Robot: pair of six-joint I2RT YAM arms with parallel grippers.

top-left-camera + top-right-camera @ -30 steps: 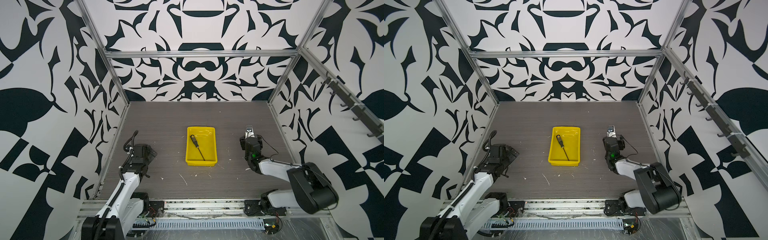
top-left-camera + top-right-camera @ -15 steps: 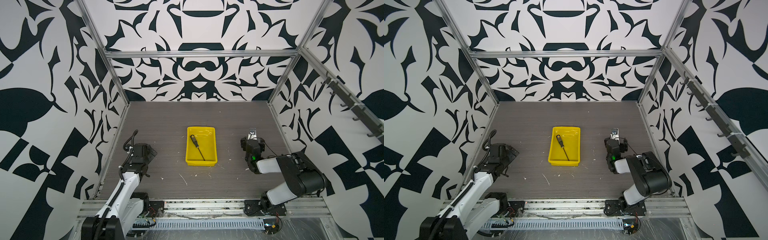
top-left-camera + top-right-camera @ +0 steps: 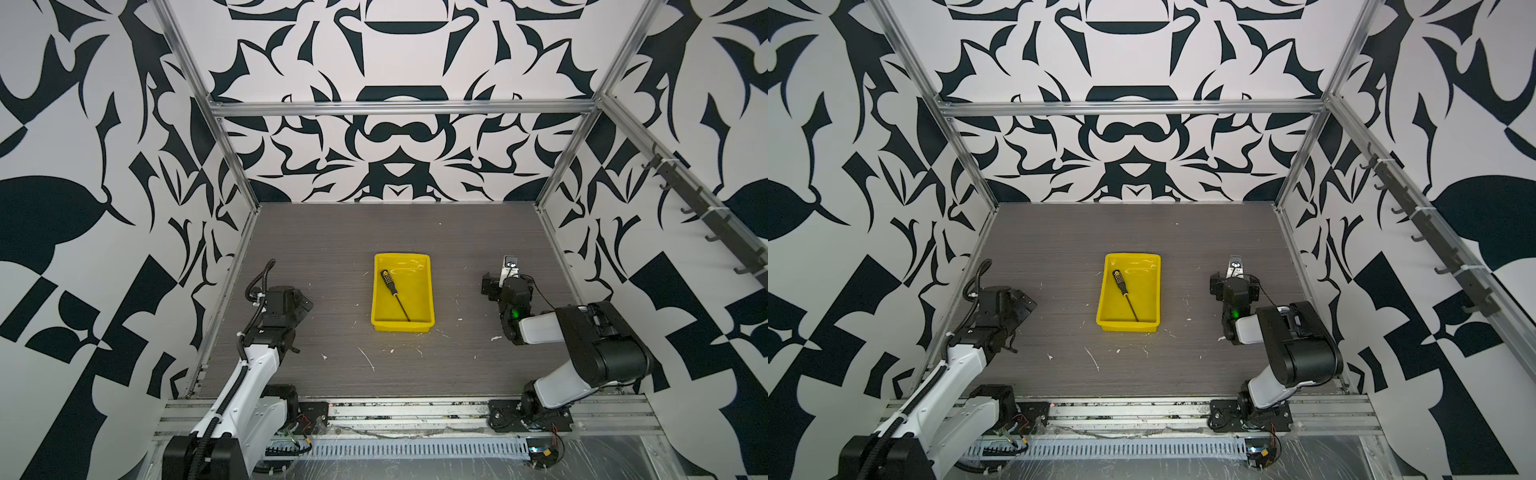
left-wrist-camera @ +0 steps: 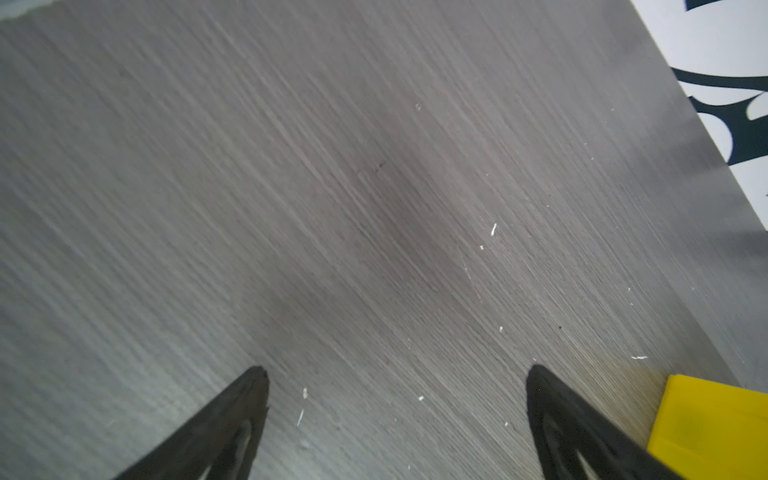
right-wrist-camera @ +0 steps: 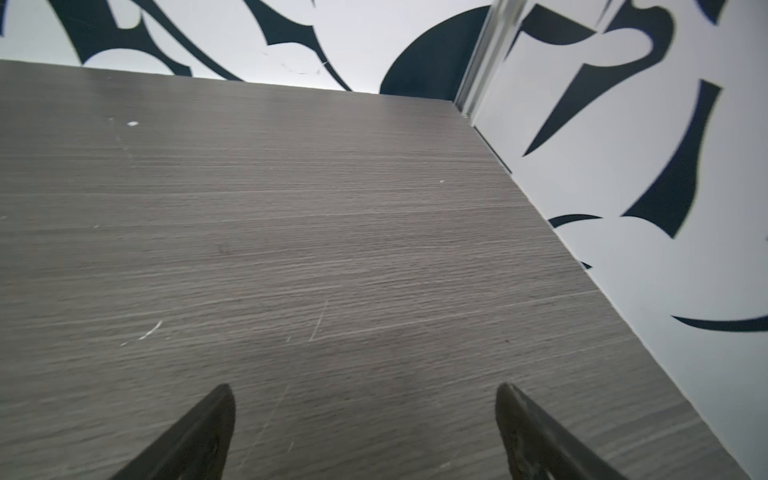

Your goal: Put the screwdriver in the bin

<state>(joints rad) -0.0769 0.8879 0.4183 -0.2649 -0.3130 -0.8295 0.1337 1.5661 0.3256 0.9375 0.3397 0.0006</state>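
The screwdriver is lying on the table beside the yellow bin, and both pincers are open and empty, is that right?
Not quite. The screwdriver lies inside the bin, not beside it; both top views show this. The left pincer and right pincer are indeed open and empty.

Surface here is a dark grey wood-grain laminate bench (image 3: 332,232), pretty scuffed up. The only real thing sitting on it is a shallow rectangular bright yellow plastic bin (image 3: 402,327), roughly dead centre, long sides running 12 to 6. Small white flecks (image 3: 368,359) are scattered on the wood around the bin's 5 to 7 o'clock, with a few more out near 4.
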